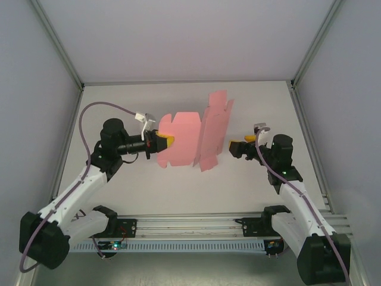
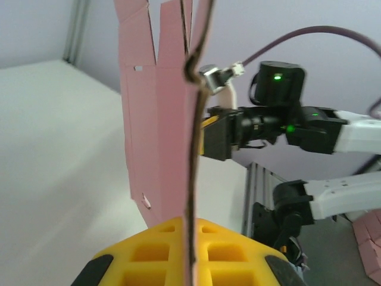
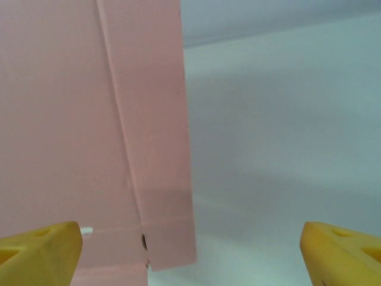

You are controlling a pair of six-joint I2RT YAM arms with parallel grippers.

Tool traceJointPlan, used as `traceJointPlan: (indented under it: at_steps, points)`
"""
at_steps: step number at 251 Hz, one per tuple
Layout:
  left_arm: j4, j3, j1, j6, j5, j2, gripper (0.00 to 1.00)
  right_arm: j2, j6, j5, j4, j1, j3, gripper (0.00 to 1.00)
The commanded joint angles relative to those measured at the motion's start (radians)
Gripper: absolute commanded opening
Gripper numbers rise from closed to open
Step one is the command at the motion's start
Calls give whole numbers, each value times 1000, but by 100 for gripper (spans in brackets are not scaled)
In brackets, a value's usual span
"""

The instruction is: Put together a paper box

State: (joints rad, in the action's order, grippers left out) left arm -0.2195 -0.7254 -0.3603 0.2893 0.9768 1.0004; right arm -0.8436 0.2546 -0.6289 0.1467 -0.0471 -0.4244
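Observation:
The paper box (image 1: 186, 136) is a light-pink die-cut sheet with flaps, held upright in the air over the middle of the table. My left gripper (image 1: 166, 142) is shut on its left edge. In the left wrist view the yellow fingers (image 2: 158, 253) pinch the sheet (image 2: 161, 119) edge-on. My right gripper (image 1: 233, 147) stands open just right of the sheet, level with its lower flaps. In the right wrist view its fingertips (image 3: 41, 247) are wide apart and the sheet (image 3: 89, 119) stands ahead on the left, with nothing gripped.
The white table (image 1: 178, 98) is walled by grey panels with metal posts at the corners. A rail (image 1: 190, 223) with both arm bases runs along the near edge. The right arm (image 2: 297, 122) faces the left wrist camera across the sheet.

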Motion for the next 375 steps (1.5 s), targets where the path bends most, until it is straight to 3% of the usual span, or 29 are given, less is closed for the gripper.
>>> traceJointPlan:
  at_steps: [1, 47, 76, 120, 143, 179, 203, 256, 282, 293, 311, 315, 324, 333, 343, 375]
  points:
    - [-34, -11, -53, -83, 14, -85, 0, 33, -13, -171, 179, 15, 19, 95]
    - [3, 3, -76, -110, -12, -202, 0, 68, -26, -260, 254, 18, 9, 96]
    - [-21, 48, -78, -97, -92, -264, 0, 84, -59, -383, 292, 24, 17, 89]
    - [-51, 85, -78, -70, -108, -313, 0, 117, -35, -485, 374, 24, 28, 83]
    - [-35, 87, -78, -69, -143, -328, 0, 124, -28, -528, 368, 24, 6, 71]
    - [-59, 122, -77, -36, -256, -362, 0, 131, -39, -551, 313, 24, -21, 35]
    - [-100, 150, -78, -20, -301, -379, 0, 138, -44, -550, 317, 24, -16, 21]
    - [-58, 161, -78, -6, -422, -382, 0, 138, -47, -544, 307, 23, -31, 0]
    - [-27, 178, -78, 8, -516, -391, 0, 115, -56, -485, 230, 20, -71, 0]
    - [16, 180, -77, 25, -596, -390, 21, 95, -80, -469, 162, 13, -104, 0]
    - [122, 175, -77, 36, -720, -392, 35, 48, -125, -446, 47, -21, -164, 0]
    - [150, 171, -77, 36, -745, -393, 45, 37, -139, -438, 21, -33, -179, 0]
    - [214, 166, -77, 46, -814, -395, 77, 12, -183, -407, -54, -70, -216, 0]
    - [281, 154, -78, 58, -885, -396, 92, -14, -262, -360, -174, -111, -268, 0]
    - [351, 142, -78, 69, -954, -402, 100, -44, -352, -304, -316, -158, -331, 0]
    - [492, 126, -76, 82, -1104, -439, 100, -159, -540, -183, -634, -293, -489, 0]
